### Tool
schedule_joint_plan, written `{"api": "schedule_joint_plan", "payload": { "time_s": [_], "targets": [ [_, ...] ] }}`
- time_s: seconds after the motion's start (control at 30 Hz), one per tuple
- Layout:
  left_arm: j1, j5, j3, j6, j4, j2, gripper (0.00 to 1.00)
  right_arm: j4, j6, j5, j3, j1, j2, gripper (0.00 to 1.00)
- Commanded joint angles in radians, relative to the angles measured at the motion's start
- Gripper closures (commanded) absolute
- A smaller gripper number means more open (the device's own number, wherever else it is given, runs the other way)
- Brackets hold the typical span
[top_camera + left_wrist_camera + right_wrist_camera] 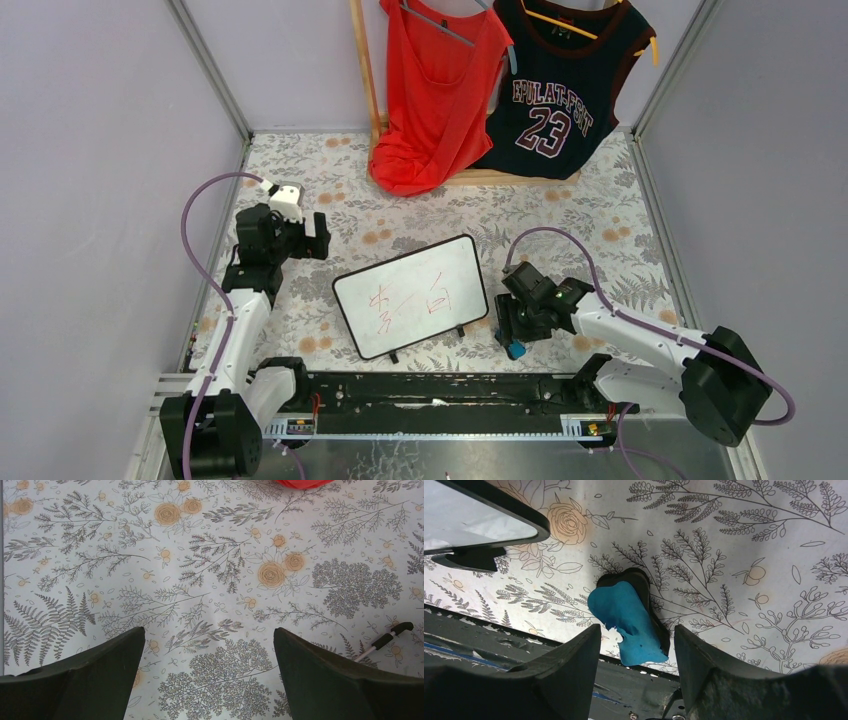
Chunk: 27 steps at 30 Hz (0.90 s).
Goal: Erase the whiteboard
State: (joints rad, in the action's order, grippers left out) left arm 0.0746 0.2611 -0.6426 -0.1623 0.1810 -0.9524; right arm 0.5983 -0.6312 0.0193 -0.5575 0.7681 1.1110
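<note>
Right fingers (569,675) flanking eraser (629,615), whiteboard (464,522) just beside

Bright, even light; soft shadow under whiteboard (410,297).

Red top (435,90) and black jersey (560,95) (number 23) hang over floral tablecloth (610,235).

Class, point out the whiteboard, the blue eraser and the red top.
whiteboard (410,272), top external view, white writing surface.
blue eraser (630,615), right wrist view, blue face.
red top (435,90), top external view, front fabric.
</note>
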Motion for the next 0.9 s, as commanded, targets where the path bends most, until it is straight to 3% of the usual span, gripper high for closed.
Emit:
{"api": "schedule_joint_plan", "payload": {
  "time_s": [0.0,0.53,0.87],
  "targets": [
    [0.005,-0.014,0.012,-0.008,-0.008,0.012,0.00,-0.011,-0.015,-0.012,0.001,0.010,-0.010,0.38],
    [0.005,-0.020,0.023,-0.020,0.002,0.032,0.00,-0.016,-0.013,-0.008,-0.005,0.010,0.038,0.45],
    [0.005,-0.018,0.027,-0.016,0.004,0.039,0.00,-0.017,-0.017,-0.016,-0.007,0.010,0.040,0.57]
  ]
}}
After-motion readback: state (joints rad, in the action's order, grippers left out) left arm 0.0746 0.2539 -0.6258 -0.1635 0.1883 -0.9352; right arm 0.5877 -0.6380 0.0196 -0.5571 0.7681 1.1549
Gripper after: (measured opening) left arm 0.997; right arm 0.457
